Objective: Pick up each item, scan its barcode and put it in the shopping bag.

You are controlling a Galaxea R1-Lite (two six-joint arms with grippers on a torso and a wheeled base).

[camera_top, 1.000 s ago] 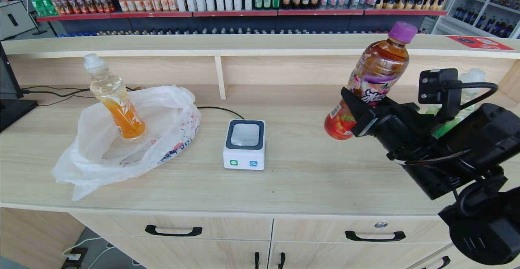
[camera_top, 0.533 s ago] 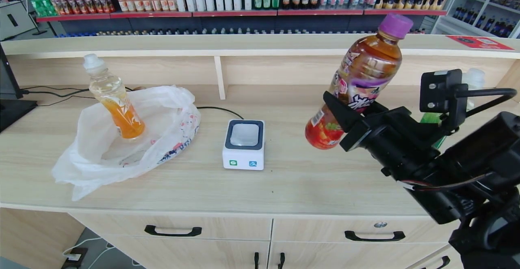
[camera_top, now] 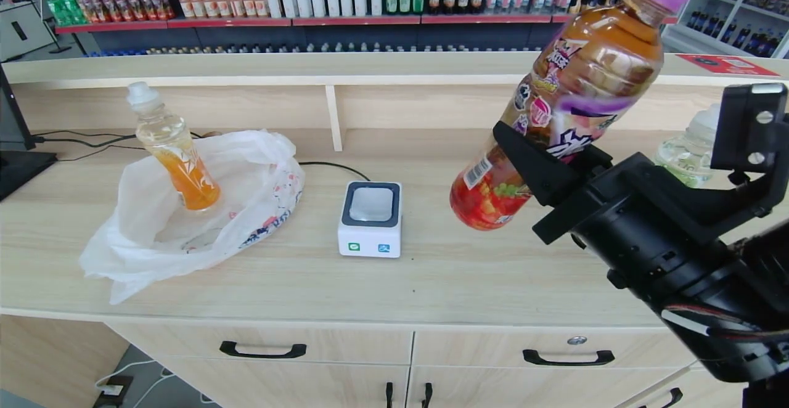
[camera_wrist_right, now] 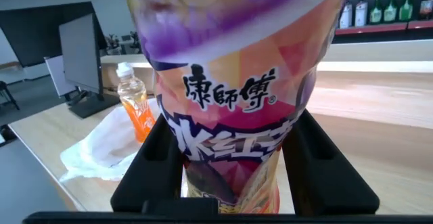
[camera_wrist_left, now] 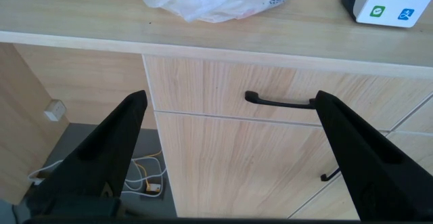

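Note:
My right gripper (camera_top: 558,161) is shut on a tea bottle (camera_top: 558,103) with a purple cap, held tilted in the air right of the white barcode scanner (camera_top: 370,218); its barcode faces down-left. In the right wrist view the tea bottle (camera_wrist_right: 230,102) sits between the fingers (camera_wrist_right: 152,166). A white plastic shopping bag (camera_top: 185,211) lies on the counter's left with an orange drink bottle (camera_top: 172,149) standing in it. My left gripper (camera_wrist_left: 230,156) hangs open below the counter edge, in front of the drawers, holding nothing.
A clear bottle with a green label (camera_top: 687,149) stands at the right behind my arm. A monitor base (camera_top: 18,167) and cables sit at the far left. A raised wooden ledge (camera_top: 333,69) runs behind the counter. Drawer handles (camera_wrist_left: 281,102) lie below.
My right arm has lifted the tea bottle higher and carried it left toward the scanner, closer to the camera. The bag, the orange bottle and the scanner have stayed put.

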